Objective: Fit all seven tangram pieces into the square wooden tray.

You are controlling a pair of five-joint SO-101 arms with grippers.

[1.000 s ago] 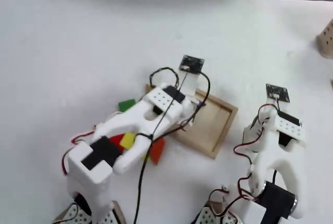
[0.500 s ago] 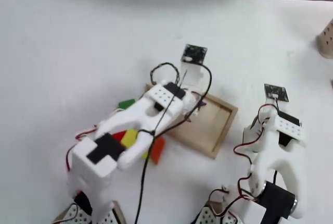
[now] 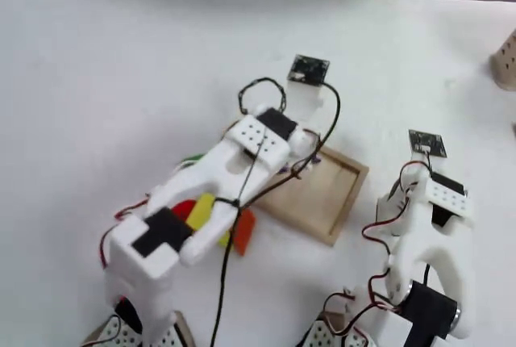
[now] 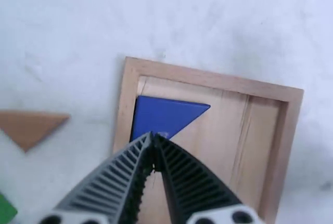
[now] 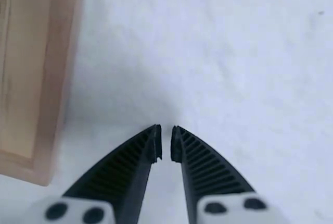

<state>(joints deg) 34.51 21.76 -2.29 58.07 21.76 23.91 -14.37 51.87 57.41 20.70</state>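
The square wooden tray [image 3: 348, 195] lies tilted at mid-table. A blue triangle [image 4: 164, 115] rests flat in one corner of the tray [image 4: 208, 78]. My left gripper [image 4: 152, 143] hangs just above that triangle, shut, with nothing between its fingers. A tan triangle [image 4: 28, 126] and a green piece [image 4: 4, 209] lie on the table outside the tray. Red [image 3: 182, 210], yellow [image 3: 200, 211] and orange [image 3: 243, 234] pieces show partly under the left arm [image 3: 218, 177]. My right gripper [image 5: 165, 143] is shut over bare table beside the tray [image 5: 52, 78].
The right arm [image 3: 431, 202] stands to the right of the tray. A beige perforated object [image 3: 506, 60] sits at the table's right edge. The far half of the white table [image 3: 161, 56] is bare. Cables loop over the left arm's wrist.
The left arm's wrist has risen and shifted toward the far side of the tray, now covering more of the green piece. The right arm has not moved.
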